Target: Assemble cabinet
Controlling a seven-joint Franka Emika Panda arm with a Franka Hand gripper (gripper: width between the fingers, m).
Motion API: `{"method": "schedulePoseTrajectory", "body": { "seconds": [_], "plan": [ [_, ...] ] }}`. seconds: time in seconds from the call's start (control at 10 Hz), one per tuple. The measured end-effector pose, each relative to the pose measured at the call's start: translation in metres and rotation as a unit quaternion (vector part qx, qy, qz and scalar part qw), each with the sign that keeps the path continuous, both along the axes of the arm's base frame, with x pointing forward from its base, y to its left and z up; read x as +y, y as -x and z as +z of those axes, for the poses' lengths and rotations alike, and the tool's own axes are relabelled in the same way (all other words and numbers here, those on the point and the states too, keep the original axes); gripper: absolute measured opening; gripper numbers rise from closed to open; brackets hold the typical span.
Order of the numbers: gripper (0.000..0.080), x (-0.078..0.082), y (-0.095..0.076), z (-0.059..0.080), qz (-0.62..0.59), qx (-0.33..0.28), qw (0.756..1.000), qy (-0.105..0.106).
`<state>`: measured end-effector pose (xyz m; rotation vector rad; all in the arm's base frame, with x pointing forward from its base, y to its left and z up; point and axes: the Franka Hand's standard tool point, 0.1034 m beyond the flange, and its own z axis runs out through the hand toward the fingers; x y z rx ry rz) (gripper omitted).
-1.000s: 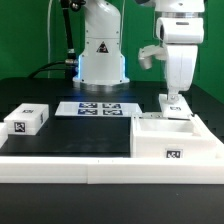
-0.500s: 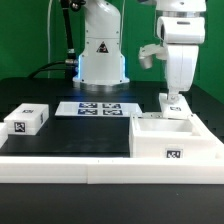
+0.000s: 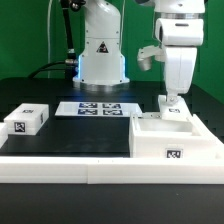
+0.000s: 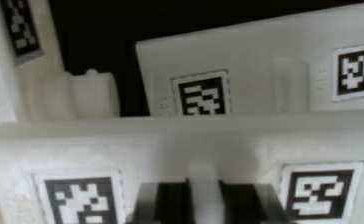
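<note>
The cabinet [image 3: 190, 139], a large white box with a tag on its front, sits at the exterior view's right. A small white tagged block [image 3: 178, 110] stands at its back edge. My gripper [image 3: 171, 99] points straight down onto this block. In the wrist view the two dark fingers [image 4: 168, 202] stand close together, with a narrow white part of the block [image 4: 76, 160] between them [image 4: 205, 202] and a tag on either side. A white tagged wall [image 4: 268, 70] lies just beyond the block.
Another white tagged block [image 3: 27, 120] lies at the exterior view's left. The marker board [image 3: 95, 108] lies flat in front of the robot base [image 3: 102, 60]. A long white border rail [image 3: 80, 170] runs along the front.
</note>
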<state>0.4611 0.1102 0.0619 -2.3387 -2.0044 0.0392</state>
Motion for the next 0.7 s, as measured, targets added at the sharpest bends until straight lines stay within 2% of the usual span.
{"method": "schedulePoseTrajectory", "body": {
  "seconds": [0.6,0.7],
  "plan": [
    [0.007,0.0022,0.0016,-0.0015,-0.002,-0.006,1.0,-0.003],
    [0.007,0.0021,-0.0038,-0.0015,0.001,-0.007,1.0,-0.004]
  ]
}}
